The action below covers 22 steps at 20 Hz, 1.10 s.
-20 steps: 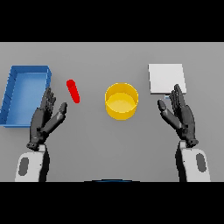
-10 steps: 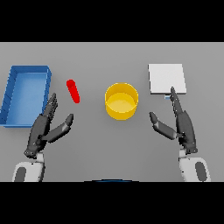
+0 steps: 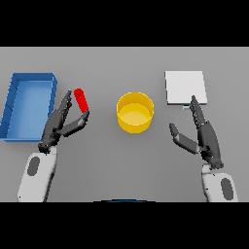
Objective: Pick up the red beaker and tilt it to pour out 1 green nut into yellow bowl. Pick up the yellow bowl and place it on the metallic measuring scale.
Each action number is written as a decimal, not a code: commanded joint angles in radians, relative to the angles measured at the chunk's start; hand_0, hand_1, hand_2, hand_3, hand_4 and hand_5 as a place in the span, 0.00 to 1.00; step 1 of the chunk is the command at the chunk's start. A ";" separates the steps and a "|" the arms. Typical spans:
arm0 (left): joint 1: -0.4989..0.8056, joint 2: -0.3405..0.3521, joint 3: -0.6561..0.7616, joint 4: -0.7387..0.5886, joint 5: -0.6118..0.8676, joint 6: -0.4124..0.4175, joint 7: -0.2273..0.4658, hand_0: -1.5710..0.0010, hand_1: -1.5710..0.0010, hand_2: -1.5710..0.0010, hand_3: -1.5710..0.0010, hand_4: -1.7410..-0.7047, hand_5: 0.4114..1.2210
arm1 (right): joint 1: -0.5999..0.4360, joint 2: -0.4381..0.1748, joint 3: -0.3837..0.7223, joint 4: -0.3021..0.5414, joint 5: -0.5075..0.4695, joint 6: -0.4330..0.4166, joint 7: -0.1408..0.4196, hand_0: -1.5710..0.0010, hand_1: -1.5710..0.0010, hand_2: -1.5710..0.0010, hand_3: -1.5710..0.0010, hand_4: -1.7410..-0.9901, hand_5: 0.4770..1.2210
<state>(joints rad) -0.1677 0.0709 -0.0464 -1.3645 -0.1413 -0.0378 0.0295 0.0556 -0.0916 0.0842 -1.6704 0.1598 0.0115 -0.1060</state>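
Observation:
The red beaker lies as a small red cylinder on the grey table, left of centre. My left hand sits just below and left of it, fingers straight and thumb spread, with the fingertips left of the beaker's upper end and the thumb tip at its lower end. The yellow bowl stands at the middle of the table. The metallic measuring scale is a pale square plate at the back right. My right hand is held open below the scale, its fingertips near the plate's front edge. No green nut is visible.
A blue tray with raised walls lies at the far left, beside my left hand. Grey table surface stretches between both hands in front of the bowl.
My left hand dipped toward me, then moved forward and right, ending close to the red beaker. My right hand drew back slightly and stays open. Bowl, beaker and scale have not moved.

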 commanded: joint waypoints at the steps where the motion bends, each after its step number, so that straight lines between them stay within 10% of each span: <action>1: -0.020 0.002 0.006 0.023 0.000 0.000 -0.022 1.00 1.00 1.00 1.00 0.54 0.28 | -0.003 0.009 0.009 0.015 0.012 -0.004 0.005 1.00 1.00 1.00 1.00 0.68 0.20; 19: -0.331 -0.041 0.120 0.458 0.008 0.064 -0.197 1.00 1.00 1.00 1.00 0.42 0.38 | 0.022 -0.008 -0.011 -0.029 -0.009 -0.002 0.015 1.00 1.00 1.00 1.00 0.66 0.23; 22: -0.359 -0.060 0.146 0.512 0.024 0.081 -0.251 0.87 0.85 0.82 0.84 0.33 0.46 | 0.014 0.003 -0.005 -0.016 -0.003 -0.007 0.022 1.00 1.00 1.00 1.00 0.67 0.23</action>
<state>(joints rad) -0.5271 0.0107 0.1000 -0.8521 -0.1178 0.0429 -0.2218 0.0700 -0.0888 0.0796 -1.6867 0.1573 0.0047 -0.0831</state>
